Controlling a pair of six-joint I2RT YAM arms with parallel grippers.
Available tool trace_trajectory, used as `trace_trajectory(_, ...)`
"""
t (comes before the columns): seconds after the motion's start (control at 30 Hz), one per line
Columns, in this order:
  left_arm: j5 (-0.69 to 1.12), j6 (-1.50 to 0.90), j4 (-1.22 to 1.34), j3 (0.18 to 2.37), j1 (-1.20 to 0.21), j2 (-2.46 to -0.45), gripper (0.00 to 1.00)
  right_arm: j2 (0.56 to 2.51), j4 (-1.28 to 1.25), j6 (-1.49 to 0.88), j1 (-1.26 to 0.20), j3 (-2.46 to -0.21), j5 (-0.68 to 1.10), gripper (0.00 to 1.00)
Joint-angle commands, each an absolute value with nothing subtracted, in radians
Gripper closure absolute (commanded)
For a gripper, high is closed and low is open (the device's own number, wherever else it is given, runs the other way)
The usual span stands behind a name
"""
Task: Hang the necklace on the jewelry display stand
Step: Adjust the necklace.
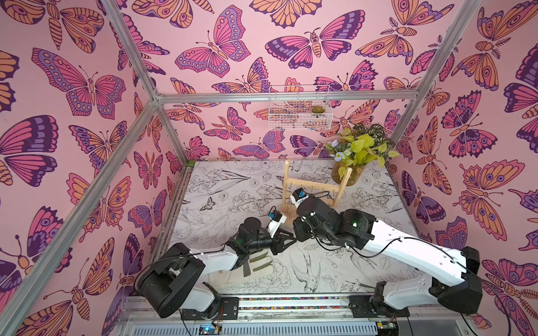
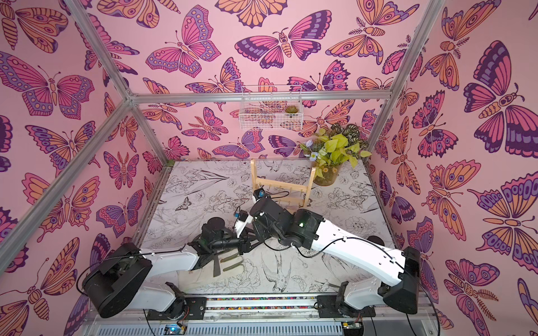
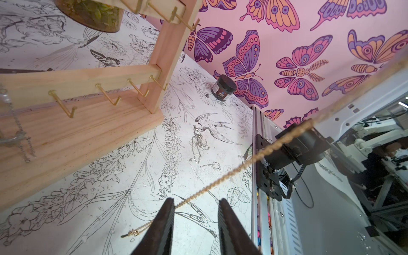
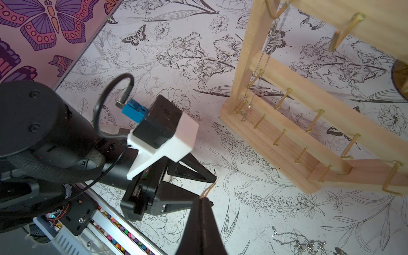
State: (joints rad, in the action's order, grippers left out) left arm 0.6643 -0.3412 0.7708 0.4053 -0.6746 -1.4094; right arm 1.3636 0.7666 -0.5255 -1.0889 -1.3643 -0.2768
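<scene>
Take the tabletop as a dial, with the rail at my feet as 6 and the back wall as 12.

The two arms meet at the hub. The right gripper (image 4: 204,199) is clenched on one end of the gold necklace (image 3: 229,174), and a bit of chain pokes out of its tip. The left gripper (image 3: 196,199) has its jaws apart and is gripping nothing. The chain only leans on one finger and runs on in a straight line past the other, while its clasp end trails loose. So the necklace is up in the air between the two arms, not yet on any hook.

A loose heap of silver chain (image 3: 197,143) lies on the table at about 4.

The jewelry display stand (image 3: 66,141) is at 12 to 1. A silver necklace (image 3: 15,139) already hangs at its 9 o'clock end, and the bare hooks (image 3: 64,106) run toward its 3 o'clock end.

To do this well, I'd aim for one of those bare hooks. The right pinch should hold firm and the left finger should serve only as a prop. Carry the span over the upturned tip, lower it behind the tip, and only then let go. Go slowly, because a tug could slip the chain free or rock the stand.

Further back, a potted plant (image 1: 358,148) sits at 1 to 2, and a wire basket (image 1: 285,123) hangs on the wall above 12.
</scene>
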Motion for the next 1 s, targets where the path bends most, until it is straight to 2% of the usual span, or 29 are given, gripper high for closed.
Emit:
trace_trajectory(0.0,0.657,-0.333,0.793,0.399,-0.675,-1.422,0.58,1.358,0.765,-0.522,-1.097,-1.396,-0.291,1.00)
trace_trajectory(0.23,0.665,-0.327,0.788,0.405,-0.676,-1.425,0.58,1.358,0.763,-0.522,-1.097,-1.398,-0.285,1.00)
trace_trajectory(0.5,0.686,-0.333,0.796,0.404,-0.676,-1.426,0.62,1.358,0.758,-0.520,-1.097,-1.406,-0.290,1.00)
trace_trajectory(0.63,0.692,-0.334,0.800,0.403,-0.675,-1.425,0.68,1.361,0.758,-0.518,-1.097,-1.407,-0.291,1.00)
trace_trajectory(0.8,0.692,-0.336,0.804,0.402,-0.675,-1.426,0.70,1.364,0.755,-0.518,-1.097,-1.410,-0.290,1.00)
trace_trajectory(0.97,0.696,-0.336,0.805,0.403,-0.675,-1.430,0.77,1.364,0.760,-0.515,-1.097,-1.410,-0.296,1.00)
